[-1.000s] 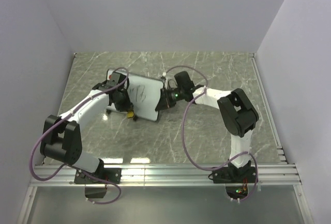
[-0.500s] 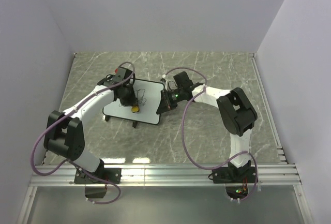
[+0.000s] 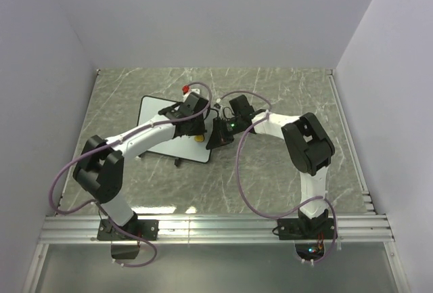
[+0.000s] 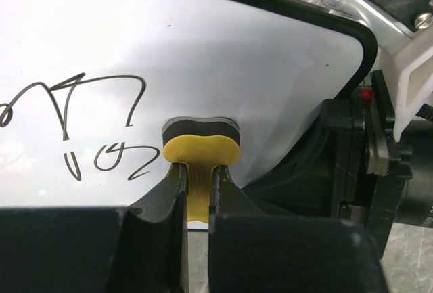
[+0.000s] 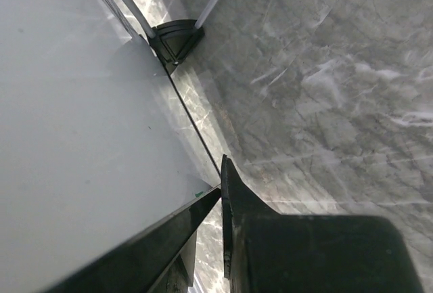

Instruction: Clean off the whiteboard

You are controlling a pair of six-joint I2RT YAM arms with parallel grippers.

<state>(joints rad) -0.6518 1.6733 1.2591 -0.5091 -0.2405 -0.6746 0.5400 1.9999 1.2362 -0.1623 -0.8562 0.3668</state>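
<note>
The whiteboard [image 3: 154,114] lies on the table left of centre, slightly raised on its black feet. In the left wrist view its face [image 4: 203,42] carries black scribbles [image 4: 81,124] on the left. My left gripper [image 3: 197,134] is shut on the yellow-black eraser [image 4: 200,145], whose pad presses on the board near its right edge. My right gripper [image 3: 215,136] is shut on the board's right edge. In the right wrist view the black frame [image 5: 179,218] sits against one finger [image 5: 233,205], and a black foot [image 5: 174,39] shows further along.
The grey marble tabletop [image 3: 270,171] is boxed in by white walls at the back and sides. An aluminium rail [image 3: 216,225] runs along the near edge at the arm bases. Purple cables [image 3: 240,178] loop from both arms.
My left gripper has swept the eraser from the board's middle towards its right edge. The right gripper has kept its hold on the board's edge.
</note>
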